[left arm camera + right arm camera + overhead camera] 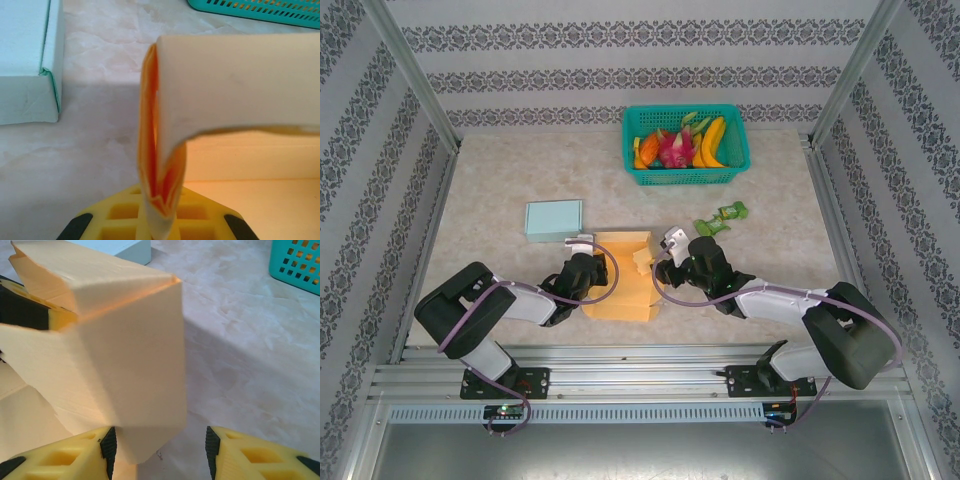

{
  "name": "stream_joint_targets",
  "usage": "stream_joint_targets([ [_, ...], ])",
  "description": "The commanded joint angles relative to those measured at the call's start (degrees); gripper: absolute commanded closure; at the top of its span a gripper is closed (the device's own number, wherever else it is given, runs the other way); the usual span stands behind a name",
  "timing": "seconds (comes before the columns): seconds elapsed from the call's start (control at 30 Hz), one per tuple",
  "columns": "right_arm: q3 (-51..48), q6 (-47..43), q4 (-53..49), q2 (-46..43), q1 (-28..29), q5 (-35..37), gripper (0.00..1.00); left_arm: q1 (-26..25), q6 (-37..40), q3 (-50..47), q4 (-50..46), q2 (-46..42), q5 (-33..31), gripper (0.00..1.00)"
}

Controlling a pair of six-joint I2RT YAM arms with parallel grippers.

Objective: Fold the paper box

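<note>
We see the paper box [620, 278] lying on the table [500, 180] between the two arms, partly folded with its walls standing up. The left gripper [594, 262] meets it from 9 o'clock and is clenched on a doubled-over wall, the paper pinched tight between its yellow fingers [120, 212]. The right gripper [665, 262] comes in from 3 o'clock with its jaws apart. A lower corner of a box panel hangs in the gap, close against its left finger [75, 452], ungripped. A pale blue box [554, 220] lies at 10 o'clock from the paper box, and a teal basket [685, 178] of fruit sits at 1 o'clock.
</note>
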Motion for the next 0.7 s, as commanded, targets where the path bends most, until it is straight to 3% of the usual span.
stream_joint_targets([
  [0.0, 1.21, -0.34, 0.04, -2.52, 0.86, -0.74, 0.47, 0.32, 0.1, 1.45, -0.5, 0.43, -1.98, 1.0],
  [0.23, 0.92, -0.45, -0.45, -4.5, 0.05, -1.49, 0.47, 0.31, 0.14, 1.02, 0.3, 0.05, -0.49, 1.0],
  [0.67, 4.6, -0.4, 2.22, 2.51, 1.62, -0.78, 0.49, 0.22, 0.03, 1.05, 1.33, 0.59, 0.32, 1.0],
])
